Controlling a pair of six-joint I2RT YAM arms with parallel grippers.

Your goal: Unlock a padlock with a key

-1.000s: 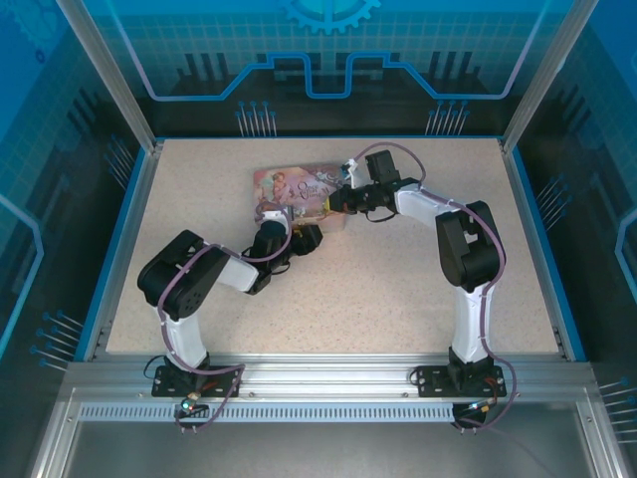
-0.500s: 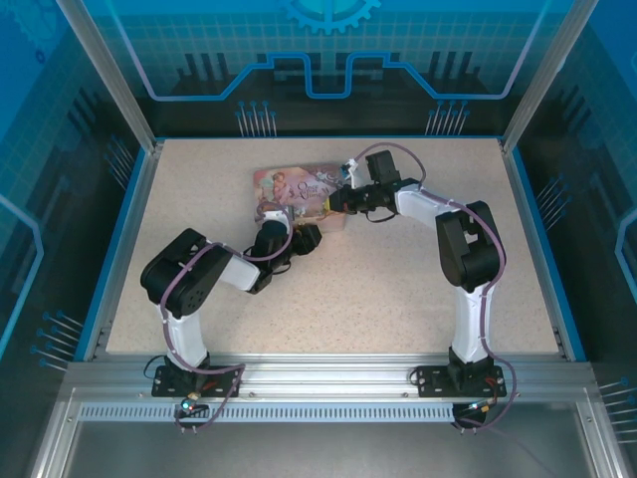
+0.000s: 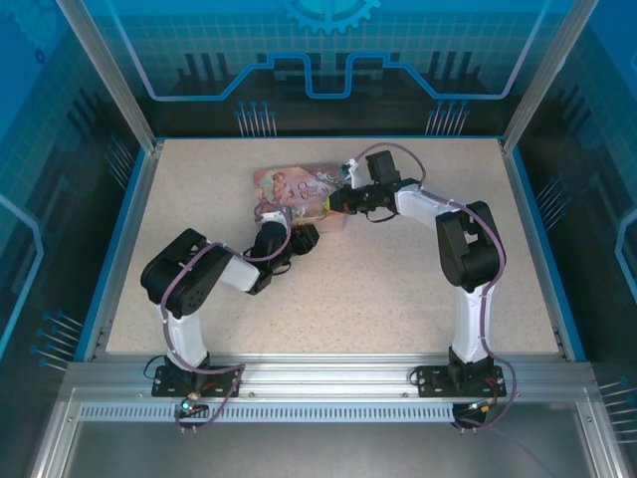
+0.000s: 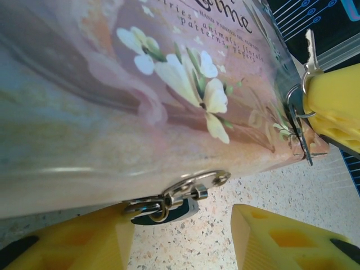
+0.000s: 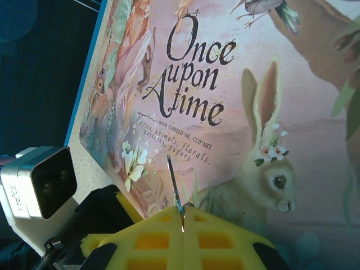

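The padlock [image 4: 166, 205] hangs from a clasp [image 4: 197, 183] on the side wall of the pink tin [image 4: 112, 101], low down by the table [image 4: 225, 194]. The left gripper [image 4: 185, 222] is at that wall with its 2 yellow fingers [image 4: 281, 242] partly apart, 1 on each side of the padlock. The finger at the lower left of that view is touching it or just beside it, I cannot tell which; the other stands clear.

The key [image 5: 174, 183] is over the tin's lid, its thin blade sticking out of the right gripper [image 5: 183, 216], whose fingers are pressed together on it.

From above, the left gripper [image 3: 299, 236] is at the tin's near edge and the right gripper [image 3: 338, 201] at its right end.
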